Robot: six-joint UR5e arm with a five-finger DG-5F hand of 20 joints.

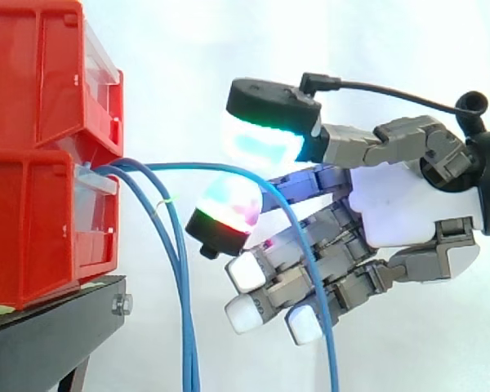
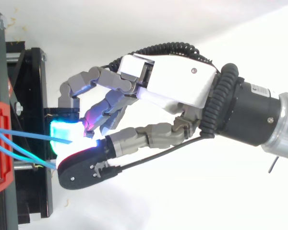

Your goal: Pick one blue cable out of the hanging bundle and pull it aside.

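Two red bins, one (image 1: pixel 33 65) stacked on the other (image 1: pixel 33 229), sit on one black stand (image 1: pixel 49 343) just beyond the robot hand's (image 1: pixel 408 204) fingertips, against a white curtain (image 1: pixel 229 41).

Three thin blue cables can be made out, all coming out of the lower bin's front. Two of them (image 1: pixel 184 310) hang almost straight down, close together, between the bins and the hand and clear of its fingers.

The third, the pulled blue cable (image 1: pixel 188 165), arcs away from the others towards the hand. It runs between an upper fingertip (image 1: pixel 265 139) glowing cyan-green and a lower one glowing red and green. It then drops across the front of the remaining fingers, which curl beneath with white pads.

The hand is closed in a pinch on this one cable. In the top view the cable's middle stretch meets the bright pads.
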